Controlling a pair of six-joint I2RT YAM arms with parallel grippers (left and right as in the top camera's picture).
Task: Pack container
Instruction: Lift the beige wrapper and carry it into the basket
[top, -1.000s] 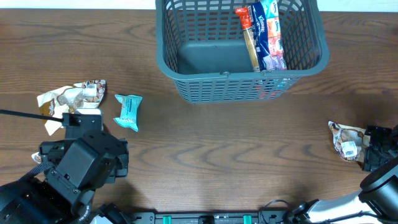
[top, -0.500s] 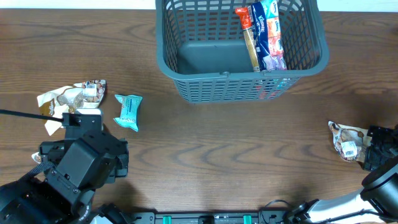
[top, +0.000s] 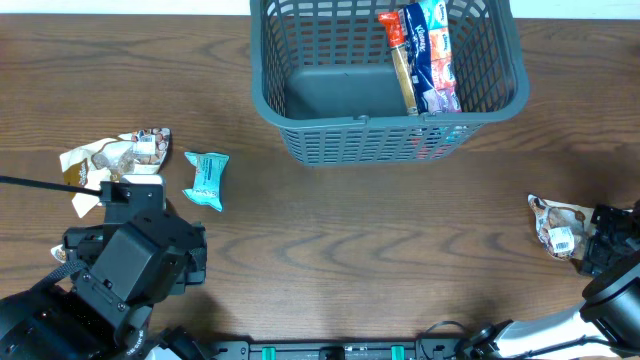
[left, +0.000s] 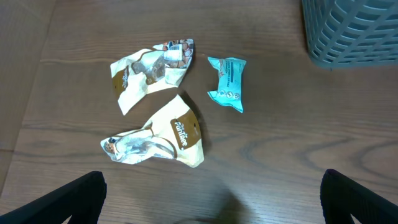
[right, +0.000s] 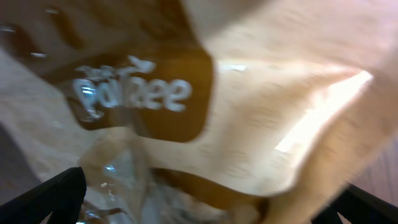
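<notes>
The container (top: 330, 122), a dark grey slotted basket, stands at the table's far middle; its corner shows in the left wrist view (left: 354, 31). Several snack packets (top: 425, 55) lie in its right side. My right gripper (top: 603, 235) is open at the far right, its fingers (right: 205, 208) on either side of a cream and brown packet (top: 556, 226) that fills the right wrist view (right: 249, 124). My left gripper (left: 211, 202) is open and empty, above bare table near two cream packets (left: 149, 68) (left: 158, 140) and a teal packet (left: 227, 83).
In the overhead view the teal packet (top: 206, 180) and a cream packet (top: 115, 155) lie at the left, just beyond the left arm (top: 130, 260). Bare wood stretches between the basket and both arms. The table's near edge runs along the bottom.
</notes>
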